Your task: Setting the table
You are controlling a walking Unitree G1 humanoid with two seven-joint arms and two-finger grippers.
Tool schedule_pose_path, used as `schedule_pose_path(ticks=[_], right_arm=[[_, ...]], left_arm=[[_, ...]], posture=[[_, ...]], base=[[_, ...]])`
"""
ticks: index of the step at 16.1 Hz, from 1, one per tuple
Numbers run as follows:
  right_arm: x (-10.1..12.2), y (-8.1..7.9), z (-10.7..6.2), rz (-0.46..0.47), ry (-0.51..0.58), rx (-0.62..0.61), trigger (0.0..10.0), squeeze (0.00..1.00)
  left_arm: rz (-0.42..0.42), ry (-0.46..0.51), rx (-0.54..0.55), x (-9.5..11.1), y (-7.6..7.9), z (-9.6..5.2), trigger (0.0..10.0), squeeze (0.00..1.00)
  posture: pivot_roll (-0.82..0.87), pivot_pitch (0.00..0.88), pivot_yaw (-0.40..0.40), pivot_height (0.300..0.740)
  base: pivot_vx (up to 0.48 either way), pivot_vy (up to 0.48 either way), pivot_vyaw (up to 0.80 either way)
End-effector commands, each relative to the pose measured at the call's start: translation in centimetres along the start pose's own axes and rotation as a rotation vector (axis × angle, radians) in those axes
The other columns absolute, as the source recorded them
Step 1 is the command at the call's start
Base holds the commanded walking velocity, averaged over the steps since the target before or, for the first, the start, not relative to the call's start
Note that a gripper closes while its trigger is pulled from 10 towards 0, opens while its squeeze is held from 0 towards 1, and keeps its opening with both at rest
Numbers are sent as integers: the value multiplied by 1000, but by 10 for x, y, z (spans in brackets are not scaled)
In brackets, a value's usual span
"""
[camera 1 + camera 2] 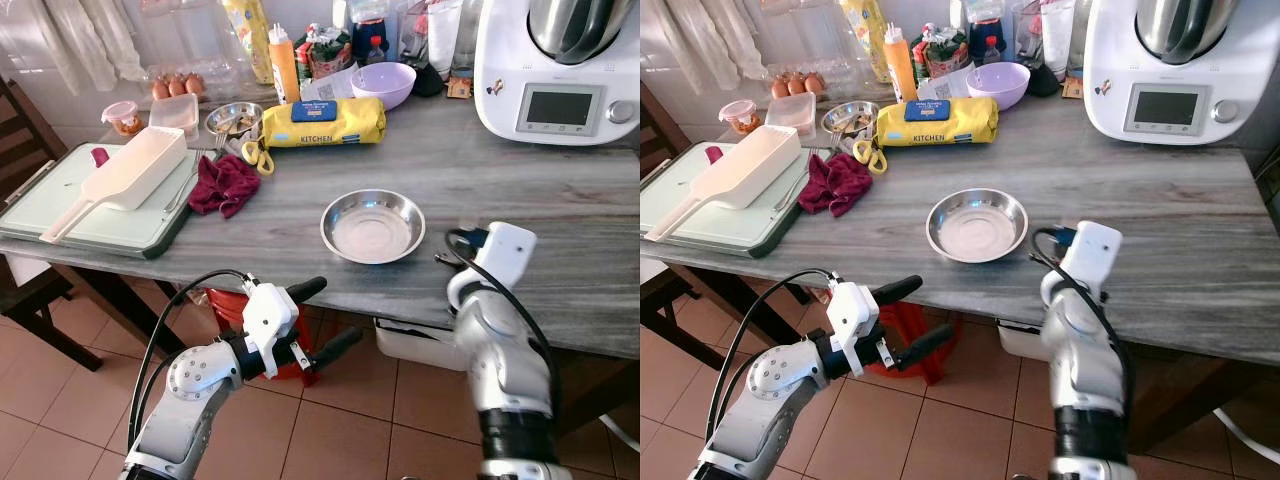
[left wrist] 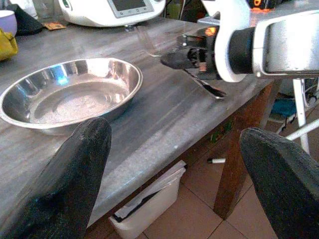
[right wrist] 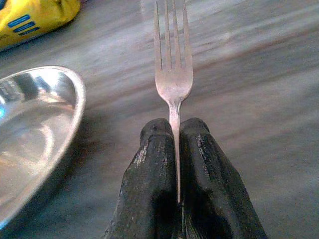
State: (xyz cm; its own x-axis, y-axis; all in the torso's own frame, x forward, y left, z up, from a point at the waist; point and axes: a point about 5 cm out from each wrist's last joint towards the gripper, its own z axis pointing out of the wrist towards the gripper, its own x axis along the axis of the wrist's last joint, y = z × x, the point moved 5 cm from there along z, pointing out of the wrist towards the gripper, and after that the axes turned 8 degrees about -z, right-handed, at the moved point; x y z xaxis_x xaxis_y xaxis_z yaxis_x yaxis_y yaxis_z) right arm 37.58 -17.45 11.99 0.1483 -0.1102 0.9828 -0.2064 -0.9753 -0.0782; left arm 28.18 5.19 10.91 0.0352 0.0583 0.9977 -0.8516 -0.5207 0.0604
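Right gripper (image 3: 174, 134) pinches 1 fork (image 3: 173, 74) just beside 1 steel bowl (image 1: 372, 226); left gripper (image 1: 325, 320) gapes empty below that bowl.

silver fork (image 3: 173, 74) beside steel bowl (image 1: 372, 226)

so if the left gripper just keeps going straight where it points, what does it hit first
Probably the table edge, then the steel bowl just past it. The left gripper hangs open below the tabletop, so depth is uncertain.

Left arm: bent, held low in front of the tabletop (image 1: 520, 180) edge.
Left pincer (image 1: 318, 318): fingers wide apart, holding nothing.
Right arm: reaches up over the tabletop.
Right pincer (image 3: 175, 130): fingers pressed tight together on a fork (image 3: 173, 74).
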Motion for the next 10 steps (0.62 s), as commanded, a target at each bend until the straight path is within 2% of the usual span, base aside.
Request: schedule_pose_path(ticks=[1,6,10], right_arm=[[1,-9,3,15,-1,21,10000,0],[-7,-14,7,50,-38,26,10000,0],[-17,-7,8,33,-72,-9,10000,0]], left_arm=[[17,-24,-11,0,0,-1,10000,0],[16,-23,-11,0,2,0,10000,0],[18,-24,-4,2,-1,2,10000,0]], posture=[[-90,96,126,740],[-89,97,124,740],[-89,96,125,740]], base=[[0,0,0],[0,0,0],[0,0,0]])
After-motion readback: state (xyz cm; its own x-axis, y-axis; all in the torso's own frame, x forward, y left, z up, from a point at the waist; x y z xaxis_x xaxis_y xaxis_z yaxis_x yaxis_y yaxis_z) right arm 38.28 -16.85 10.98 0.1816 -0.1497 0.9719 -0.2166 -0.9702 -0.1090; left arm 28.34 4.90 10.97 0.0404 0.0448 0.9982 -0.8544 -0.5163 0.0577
